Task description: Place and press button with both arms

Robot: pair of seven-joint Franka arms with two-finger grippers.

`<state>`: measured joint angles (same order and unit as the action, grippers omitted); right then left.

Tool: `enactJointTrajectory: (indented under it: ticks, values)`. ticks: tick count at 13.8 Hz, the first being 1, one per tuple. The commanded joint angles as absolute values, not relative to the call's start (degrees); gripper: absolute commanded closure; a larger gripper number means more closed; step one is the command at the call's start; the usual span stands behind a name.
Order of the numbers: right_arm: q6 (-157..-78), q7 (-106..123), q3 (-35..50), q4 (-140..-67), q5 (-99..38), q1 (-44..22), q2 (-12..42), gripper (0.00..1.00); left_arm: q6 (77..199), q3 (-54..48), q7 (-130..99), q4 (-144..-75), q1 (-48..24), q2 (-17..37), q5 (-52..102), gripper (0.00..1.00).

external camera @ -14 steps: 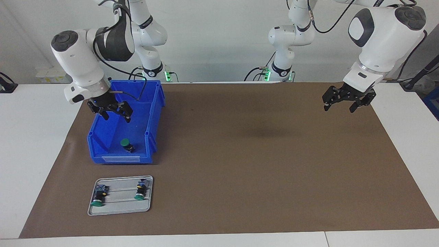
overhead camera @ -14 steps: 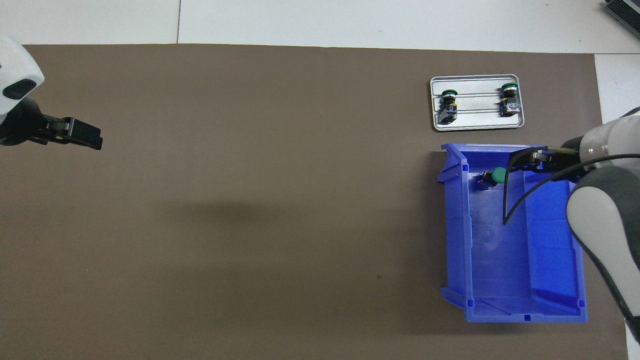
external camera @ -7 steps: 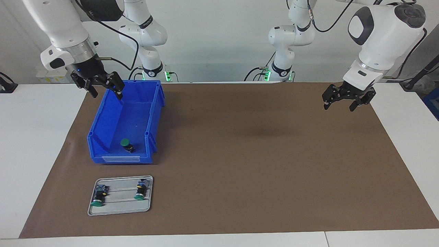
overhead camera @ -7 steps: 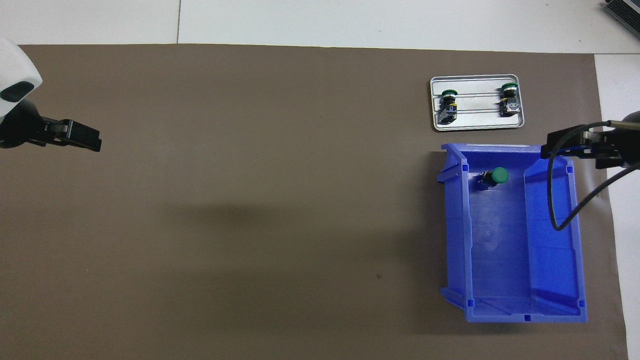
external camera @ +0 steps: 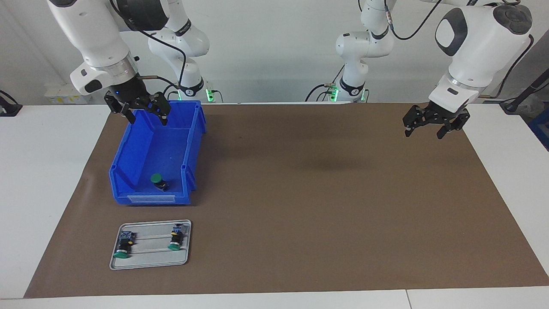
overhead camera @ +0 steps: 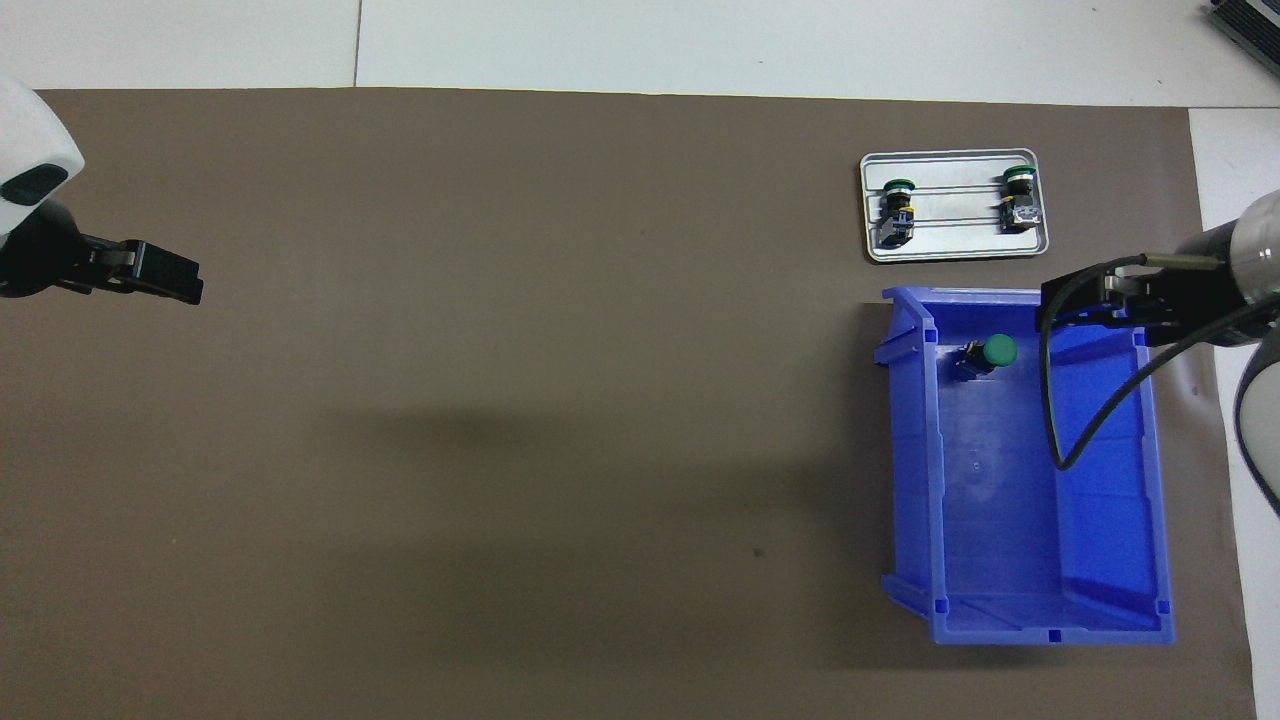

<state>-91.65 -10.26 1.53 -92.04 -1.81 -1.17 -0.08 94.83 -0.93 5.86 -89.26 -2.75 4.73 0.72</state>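
Brown mat [external camera: 300,193] across a white table, two arms poised and one button left in the bin.

Right gripper [external camera: 144,113], fingers spread and empty, hangs at the upper left of the facing view over the blue bin [external camera: 188,141]; left gripper [external camera: 432,124], also spread and empty, waits over bare mat at the upper right. The button [external camera: 158,181] lies tilted on the bin floor close to its low front wall, so a descending finger could likely strike the wall or nudge the round cap and roll it away. Count: one bin, one loose button, one grey tray [external camera: 150,262] at lower left carrying two buttons, two arms.
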Motion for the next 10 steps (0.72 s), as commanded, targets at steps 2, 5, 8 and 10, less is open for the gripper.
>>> enactJointTrajectory:
  ticks: [2, 5, 8, 10]
  values:
    - [-91.7, -10.7, 1.9, -93.3, 0.8, -0.9, -1.0, 0.01, 94.9, -1.1, 5.5, -91.4, -2.4, 2.8, 0.6, 0.00]
    - [-94.9, -10.5, 1.9, -96.1, 1.8, -0.9, -2.1, 0.01, 94.9, -1.1, 5.5, -91.4, -2.4, 2.8, 0.6, 0.00]
    - [-95.0, -10.2, 2.0, -96.1, 2.2, -0.9, -2.1, 0.01, 94.9, -1.1, 5.5, -91.4, -2.4, 2.8, 0.6, 0.00]
    - [-95.0, -10.1, 2.0, -96.1, 2.2, -0.9, -2.1, 0.01, 94.9, -1.1, 5.5, -91.4, -2.4, 2.8, 0.6, 0.00]
